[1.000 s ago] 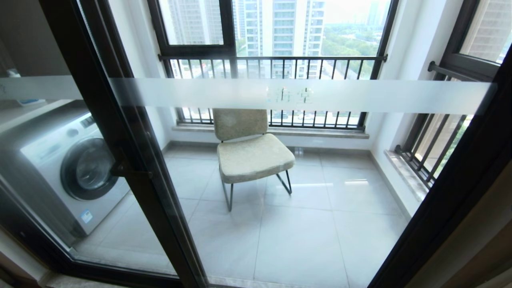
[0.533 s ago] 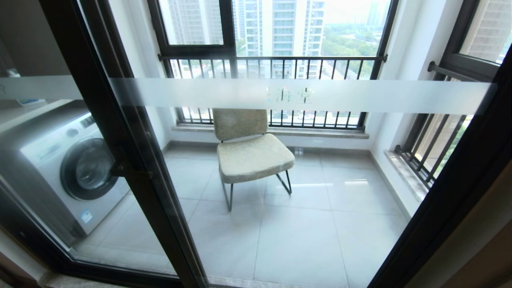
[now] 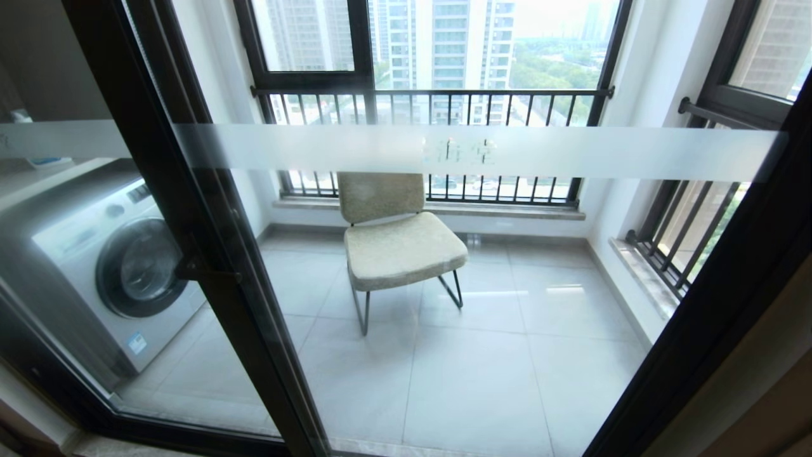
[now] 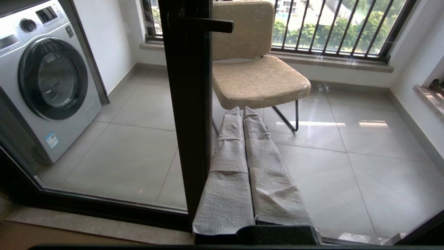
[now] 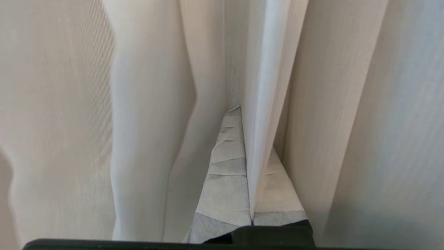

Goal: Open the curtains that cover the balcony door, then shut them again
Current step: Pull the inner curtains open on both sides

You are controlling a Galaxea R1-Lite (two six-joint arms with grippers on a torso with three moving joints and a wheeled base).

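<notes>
Your right hand is pinching a fold of the curtains: in the right wrist view a thin, pale pleat is running straight between its two wrapped fingers, which are pressed together on the fabric. The pleat's long axis is vertical, hanging floor-ward, so the hand is gripping it across the fold, and the cloth is filling that whole view on both sides of the hand.

Your left hand is resting idle low in front of the balcony door, its padded fingers lying closed against each other with nothing between them. It is pointing through the glass toward the chair on the balcony, with the washing machine off to one side.

From the head view no curtain is hanging in front of the balcony door, whose glass, frosted stripe and lever handle are all uncovered, so you are looking at the open stage of the task. Neither arm is showing there. Judging from this, the fabric is gathered off to the right, beyond the head view's edge, and the right arm is the nearer one; closing will likely mean drawing that held pleat sideways across the door toward the left.
</notes>
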